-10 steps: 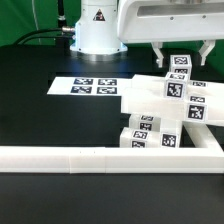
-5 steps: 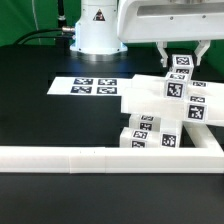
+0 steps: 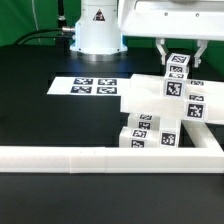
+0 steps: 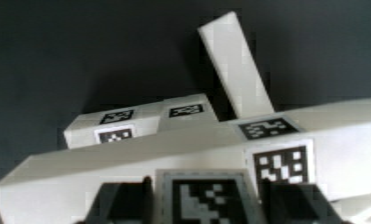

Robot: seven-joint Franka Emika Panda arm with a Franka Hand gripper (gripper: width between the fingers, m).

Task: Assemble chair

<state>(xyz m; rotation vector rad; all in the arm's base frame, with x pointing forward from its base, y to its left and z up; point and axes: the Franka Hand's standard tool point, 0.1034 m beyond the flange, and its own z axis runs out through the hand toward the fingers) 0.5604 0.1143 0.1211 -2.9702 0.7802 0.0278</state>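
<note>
Alignment is deciding this step: the black two-finger gripper (image 3: 181, 58), clamping a chunky white tagged plastic post (image 3: 178, 70) over the exterior view's right end of the flat white plastic slab (image 3: 145, 97), is probably needing to square it before lowering.

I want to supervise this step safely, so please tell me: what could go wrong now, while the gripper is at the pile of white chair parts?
1. The tagged piece between the fingers of the gripper looks tilted; it might slip or twist when lifted.
2. It sits close against the other chair parts, so pulling it could drag or topple a neighbour.
3. The pile lies near the border rail; a shifted part may jam there.
</note>
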